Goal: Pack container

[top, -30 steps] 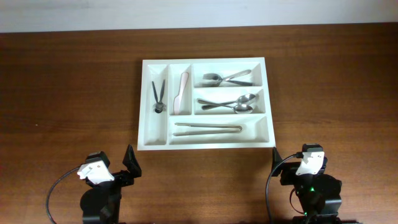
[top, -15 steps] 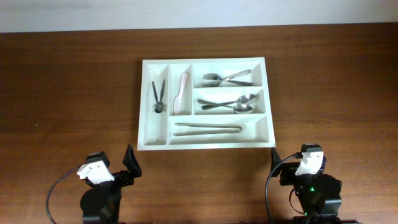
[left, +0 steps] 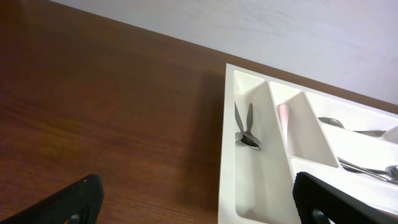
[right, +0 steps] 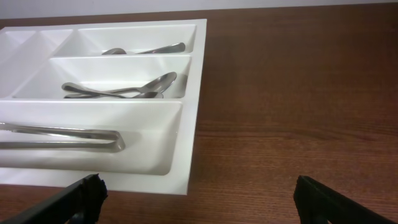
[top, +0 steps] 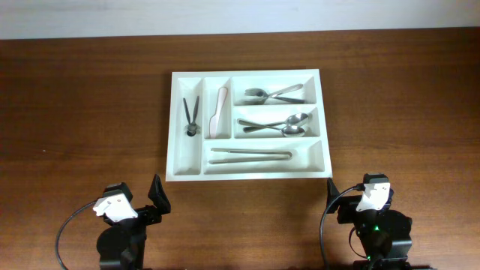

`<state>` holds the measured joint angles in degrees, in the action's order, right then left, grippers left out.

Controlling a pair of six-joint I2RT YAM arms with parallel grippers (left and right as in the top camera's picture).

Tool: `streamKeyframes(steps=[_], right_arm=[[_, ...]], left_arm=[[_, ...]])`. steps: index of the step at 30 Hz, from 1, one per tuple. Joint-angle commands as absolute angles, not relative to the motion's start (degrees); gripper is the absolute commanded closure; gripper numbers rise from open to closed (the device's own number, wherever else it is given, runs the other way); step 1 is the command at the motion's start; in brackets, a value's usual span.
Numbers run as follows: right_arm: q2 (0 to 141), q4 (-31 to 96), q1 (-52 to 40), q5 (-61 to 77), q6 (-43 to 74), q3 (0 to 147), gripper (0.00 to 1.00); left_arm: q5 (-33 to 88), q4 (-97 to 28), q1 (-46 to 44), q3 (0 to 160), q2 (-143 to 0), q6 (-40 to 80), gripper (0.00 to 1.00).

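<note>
Right, container (top: 180, 161) sits mid-table (top: 82, 112), long side facing the arms, near corners close to both. All 5 compartments have sth in them: small spoons in the far-left narrow slot, pink knife (top: 218, 112) in the next, forks (top: 259, 94) in the top wide one, spoons (top: 289, 124) in the middle, long metal tongs (top: 251, 154) in the near one. No loose cutlery on the wood in any view. L gripper (left: 196, 202): jaws wide apart, nothing between them, down at the near table edge. R gripper (right: 199, 199): same, off the container's near-right corner. So packing is prob. done & the step is a last check. To do it well: scan the wood round the container for strays before calling it; if an arm must move, lift clear first, since a nudge on the rim would prob. slide the plastic; no reaching in w/o reason
</note>
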<state>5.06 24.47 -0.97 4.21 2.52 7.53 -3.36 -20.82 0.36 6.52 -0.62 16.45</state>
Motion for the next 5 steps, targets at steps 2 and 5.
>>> streamKeyframes(steps=[2, 5], right_arm=[[4.3, 24.5, -1.5, 4.7, 1.9, 7.1, 0.02], [4.3, 24.5, -1.5, 4.7, 1.9, 7.1, 0.01]], left_arm=[[-2.7, -20.9, 0.6, 6.3, -0.3, 15.6, 0.01], [-2.7, -20.9, 0.5, 6.3, -0.3, 15.6, 0.01]])
